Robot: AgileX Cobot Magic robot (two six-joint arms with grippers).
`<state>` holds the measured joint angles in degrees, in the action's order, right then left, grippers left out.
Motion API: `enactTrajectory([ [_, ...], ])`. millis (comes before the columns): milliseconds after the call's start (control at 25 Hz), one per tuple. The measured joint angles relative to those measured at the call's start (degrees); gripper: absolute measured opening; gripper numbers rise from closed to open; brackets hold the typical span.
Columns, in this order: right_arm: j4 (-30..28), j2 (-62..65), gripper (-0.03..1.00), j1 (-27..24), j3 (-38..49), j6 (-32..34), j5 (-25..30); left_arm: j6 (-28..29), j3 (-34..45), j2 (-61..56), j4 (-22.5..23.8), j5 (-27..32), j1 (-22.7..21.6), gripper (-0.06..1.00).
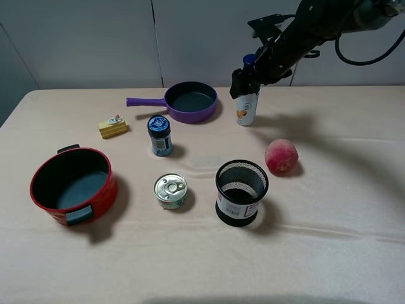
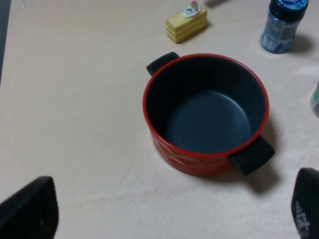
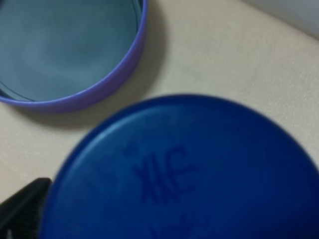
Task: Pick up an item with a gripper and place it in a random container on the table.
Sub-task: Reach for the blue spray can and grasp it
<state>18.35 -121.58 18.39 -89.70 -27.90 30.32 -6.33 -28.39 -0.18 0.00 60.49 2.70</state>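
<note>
The white bottle [image 1: 247, 109] with a dark blue cap [image 1: 249, 60] stands upright on the beige table [image 1: 329, 253] at the back, right of the purple pan. My right gripper [image 1: 243, 81] is down over its top, jaws open on either side of the cap. In the right wrist view the blue cap [image 3: 189, 169] fills the lower part of the frame, with one black fingertip [image 3: 22, 209] beside it; the other is hidden. The red pot [image 1: 101, 196] stands at the front left, empty. My left gripper [image 2: 172, 209] hovers open short of the pot [image 2: 189, 162] and does not show in the exterior high view.
A purple long-handled pan [image 1: 190, 101] stands just left of the bottle. A short blue-lidded jar [image 1: 160, 134], a yellow cake toy [image 1: 113, 126], a tin can [image 1: 171, 190], a black mesh cup [image 1: 241, 191] and a peach [image 1: 281, 156] are spread over the middle.
</note>
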Motion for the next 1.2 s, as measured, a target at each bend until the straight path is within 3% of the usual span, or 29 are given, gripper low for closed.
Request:
enactTrajectory([
  [1200,0.0,-0.1,0.67,0.0,0.0,0.0,-0.1,0.0,0.0,0.0,0.0,0.0,0.0,0.94],
])
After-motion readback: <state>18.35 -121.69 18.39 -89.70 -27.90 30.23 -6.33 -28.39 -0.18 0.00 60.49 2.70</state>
